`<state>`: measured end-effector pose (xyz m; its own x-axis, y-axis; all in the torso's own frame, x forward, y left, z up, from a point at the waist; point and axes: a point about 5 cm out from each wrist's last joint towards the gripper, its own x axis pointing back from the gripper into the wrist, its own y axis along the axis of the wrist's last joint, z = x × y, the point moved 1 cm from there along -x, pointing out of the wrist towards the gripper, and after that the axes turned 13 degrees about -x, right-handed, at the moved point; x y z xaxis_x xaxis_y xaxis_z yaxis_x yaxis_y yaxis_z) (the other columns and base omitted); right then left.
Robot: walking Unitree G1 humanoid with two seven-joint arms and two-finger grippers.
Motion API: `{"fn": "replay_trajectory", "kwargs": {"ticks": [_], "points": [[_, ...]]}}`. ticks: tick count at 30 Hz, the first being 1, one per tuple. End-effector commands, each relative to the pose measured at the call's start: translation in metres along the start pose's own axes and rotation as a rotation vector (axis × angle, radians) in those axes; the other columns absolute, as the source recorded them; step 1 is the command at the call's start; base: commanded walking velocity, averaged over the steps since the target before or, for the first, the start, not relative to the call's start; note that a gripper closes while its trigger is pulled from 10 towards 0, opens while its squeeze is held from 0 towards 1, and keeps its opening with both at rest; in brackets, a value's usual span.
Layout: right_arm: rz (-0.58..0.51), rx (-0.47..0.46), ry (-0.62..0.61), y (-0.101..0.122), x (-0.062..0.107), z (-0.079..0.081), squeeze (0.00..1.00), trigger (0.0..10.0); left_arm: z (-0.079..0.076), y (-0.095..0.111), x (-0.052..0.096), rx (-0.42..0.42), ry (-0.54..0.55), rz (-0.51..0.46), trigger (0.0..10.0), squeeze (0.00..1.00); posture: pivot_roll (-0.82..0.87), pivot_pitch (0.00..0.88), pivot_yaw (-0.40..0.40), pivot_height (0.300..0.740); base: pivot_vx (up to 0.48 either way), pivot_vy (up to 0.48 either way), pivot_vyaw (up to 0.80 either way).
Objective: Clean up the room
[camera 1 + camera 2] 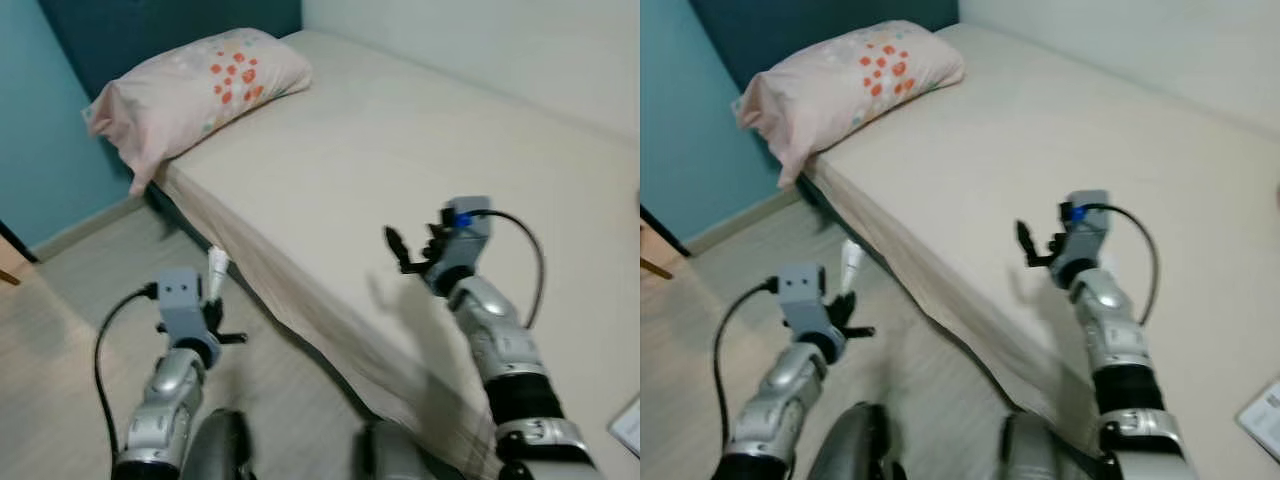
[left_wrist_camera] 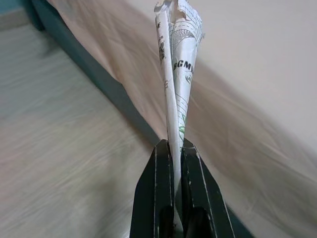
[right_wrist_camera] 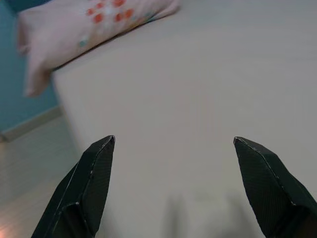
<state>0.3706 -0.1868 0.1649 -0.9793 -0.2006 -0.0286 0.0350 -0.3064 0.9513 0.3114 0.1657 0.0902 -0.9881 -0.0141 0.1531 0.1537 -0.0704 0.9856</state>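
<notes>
A: Paper, folded, is what the left gripper (image 1: 214, 312) has hold of in the left eye view. The folded paper (image 1: 216, 270) stands up out of the fingers, long axis near upright, free end pointing up toward the edge of the bed (image 1: 400, 150), over the wooden floor (image 1: 60, 330).

B: And the right gripper (image 1: 408, 250)?

A: It hangs over the cream sheet, fingers apart, nothing between them. A pillow (image 1: 195, 85) with orange spots lies at the head of the bed, against the dark headboard.

B: Does the right eye view add anything?

A: Same layout. A printed sheet (image 1: 1265, 415) lies on the bed at the robot's far right, well apart from both grippers.

B: Left wrist view?

A: The two black fingers (image 2: 156, 198) are pinched closed on the paper's lower end. The paper runs straight away from the camera along the finger line, a narrow creased strip with green and black print, its torn tip farthest out. Behind it are the hanging sheet, the dark bed base and the floor.

B: Right wrist view?

A: Both fingertips (image 3: 96, 168) are spread wide with bare sheet between them; the pillow is far beyond, at the head of the bed
</notes>
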Motion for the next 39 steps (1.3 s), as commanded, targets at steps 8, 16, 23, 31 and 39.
{"fn": "replay_trajectory", "kwargs": {"ticks": [8, 16, 23, 31, 39], "points": [[0.044, 0.01, -0.109, -0.011, -0.001, -0.009, 0.0, 10.0, 0.002, -0.013, 0.005, 0.005, -0.001, 0.053, 10.0, 0.0, -0.06, 0.218, -0.047, 0.575, 0.0, -0.424, 0.0], [0.073, 0.067, -0.25, -0.014, 0.008, -0.035, 0.0, 10.0, 0.002, -0.011, 0.009, 0.033, 0.014, 0.049, 10.0, 0.0, -0.06, 0.247, -0.045, 0.575, 0.0, -0.058, 0.0], [0.099, 0.034, -0.299, -0.02, 0.019, -0.059, 0.0, 10.0, 0.018, -0.003, 0.018, -0.013, 0.022, 0.027, 10.0, 0.0, -0.04, 0.319, -0.029, 0.575, 0.0, 0.0, 0.0], [0.123, -0.007, -0.179, -0.024, 0.007, -0.045, 0.0, 10.0, 0.047, 0.015, 0.02, -0.067, 0.09, 0.001, 10.0, 0.0, -0.01, 0.367, -0.029, 0.575, 0.0, 0.0, 0.0], [0.159, 0.066, -0.274, -0.028, 0.002, -0.056, 0.0, 10.0, 0.048, 0.026, 0.028, -0.088, 0.079, -0.018, 10.0, 0.0, 0.03, 0.441, -0.007, 0.575, 0.0, 0.0, 0.0]]}}
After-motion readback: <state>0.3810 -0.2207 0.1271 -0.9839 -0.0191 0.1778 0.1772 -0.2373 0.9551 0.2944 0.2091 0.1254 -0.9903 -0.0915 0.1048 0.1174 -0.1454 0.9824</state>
